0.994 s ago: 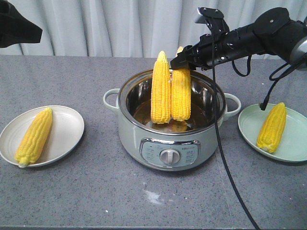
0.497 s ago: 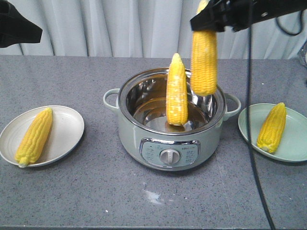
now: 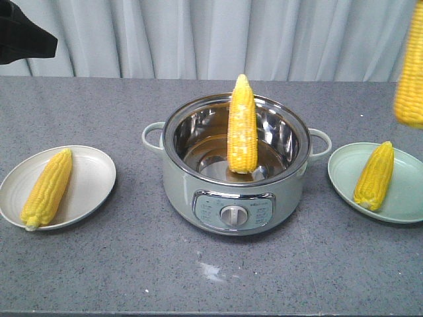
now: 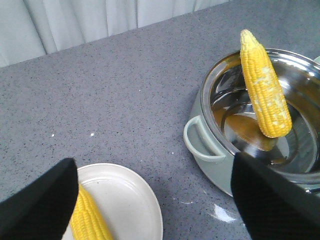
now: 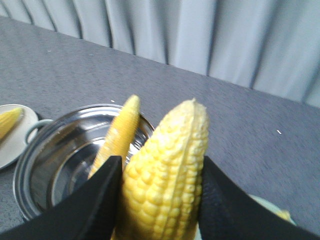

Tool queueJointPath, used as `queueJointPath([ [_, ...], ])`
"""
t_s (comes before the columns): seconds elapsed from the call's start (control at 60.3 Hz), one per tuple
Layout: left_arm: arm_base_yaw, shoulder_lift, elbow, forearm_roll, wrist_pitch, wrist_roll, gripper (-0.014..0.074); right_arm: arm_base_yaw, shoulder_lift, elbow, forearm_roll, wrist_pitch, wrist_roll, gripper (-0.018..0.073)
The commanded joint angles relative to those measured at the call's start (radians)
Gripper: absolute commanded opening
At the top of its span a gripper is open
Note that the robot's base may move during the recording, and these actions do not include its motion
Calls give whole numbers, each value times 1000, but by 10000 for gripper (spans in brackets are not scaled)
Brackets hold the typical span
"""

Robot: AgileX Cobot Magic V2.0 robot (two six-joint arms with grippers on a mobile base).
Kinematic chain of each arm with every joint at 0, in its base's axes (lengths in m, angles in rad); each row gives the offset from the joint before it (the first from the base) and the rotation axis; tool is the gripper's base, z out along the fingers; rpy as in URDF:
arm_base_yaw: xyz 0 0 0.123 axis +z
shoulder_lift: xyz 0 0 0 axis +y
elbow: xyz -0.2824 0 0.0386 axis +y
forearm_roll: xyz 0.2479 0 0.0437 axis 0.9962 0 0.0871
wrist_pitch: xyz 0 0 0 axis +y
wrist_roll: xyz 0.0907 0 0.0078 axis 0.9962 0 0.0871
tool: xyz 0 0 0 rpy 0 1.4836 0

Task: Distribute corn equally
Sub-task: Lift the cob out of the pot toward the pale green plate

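One corn cob [image 3: 241, 125] stands upright inside the steel pot [image 3: 198, 172], leaning on its far wall. Another cob [image 3: 47, 188] lies on the white plate [image 3: 92, 178] at the left. A further cob [image 3: 375, 176] lies on the green plate [image 3: 403, 198] at the right. My right gripper [image 5: 161, 167] is shut on a cob [image 5: 167, 175], which hangs blurred at the right edge [image 3: 411, 72] above the green plate. My left gripper [image 4: 155, 200] hovers open and empty high up at the left.
The pot has side handles [image 3: 153, 137] and a front control knob [image 3: 232, 214]. Grey curtains [image 3: 211, 33] hang behind the table. A dark part of the left arm [image 3: 23, 36] shows at the top left.
The right gripper lifted its cob out of the pot and carried it right and up, to the frame's right edge. The remaining cob shifted slightly and still stands in the pot.
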Motion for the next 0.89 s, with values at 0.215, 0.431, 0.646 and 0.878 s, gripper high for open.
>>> queueJointPath([
  [0.215, -2, -24, -23, -38, -62, -1, 587, -76, -199, 260, 38, -96, -34, 121],
  [0.431, -39, -4, -23, -178, -64, 82, 587, -76, -213, 303, 40, -113, -33, 123],
  [0.646, -149, 123, -23, -281, -147, 152, 587, -76, -213, 303, 42, -129, -31, 123],
  [0.878, -276, 291, -27, -330, -292, 170, 587, -76, -213, 303, 42, -120, -26, 123],
])
